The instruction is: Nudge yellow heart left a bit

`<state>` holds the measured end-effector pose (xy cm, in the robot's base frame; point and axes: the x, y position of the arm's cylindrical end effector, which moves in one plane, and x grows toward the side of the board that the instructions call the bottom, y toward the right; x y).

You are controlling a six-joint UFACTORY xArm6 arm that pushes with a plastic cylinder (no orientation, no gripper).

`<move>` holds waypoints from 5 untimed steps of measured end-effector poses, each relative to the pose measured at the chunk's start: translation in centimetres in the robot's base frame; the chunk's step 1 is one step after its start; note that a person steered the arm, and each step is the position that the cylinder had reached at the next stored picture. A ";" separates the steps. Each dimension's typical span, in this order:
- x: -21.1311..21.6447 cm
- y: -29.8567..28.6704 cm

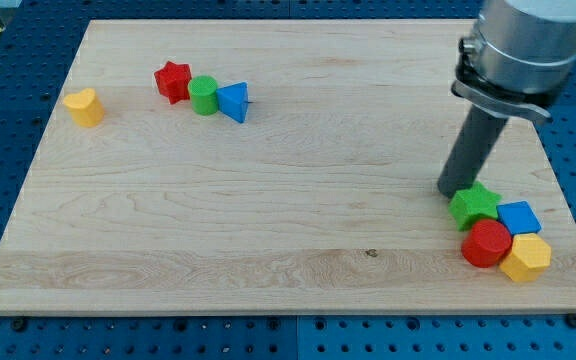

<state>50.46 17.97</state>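
The yellow heart [84,106] lies near the left edge of the wooden board [288,180], toward the view's top. My tip [454,190] rests on the board far off at the view's right, touching the upper left side of a green star [475,205]. The rod rises from it toward the view's top right. The whole width of the board lies between my tip and the yellow heart.
A red star [173,81], a green cylinder [204,95] and a blue triangle [234,102] sit in a row right of the heart. Below the green star cluster a blue cube [519,217], a red cylinder [486,244] and a yellow hexagon [526,258].
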 end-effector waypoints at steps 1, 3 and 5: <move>1.2 0.4; -3.4 -2.8; -4.8 -18.7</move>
<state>45.64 -0.76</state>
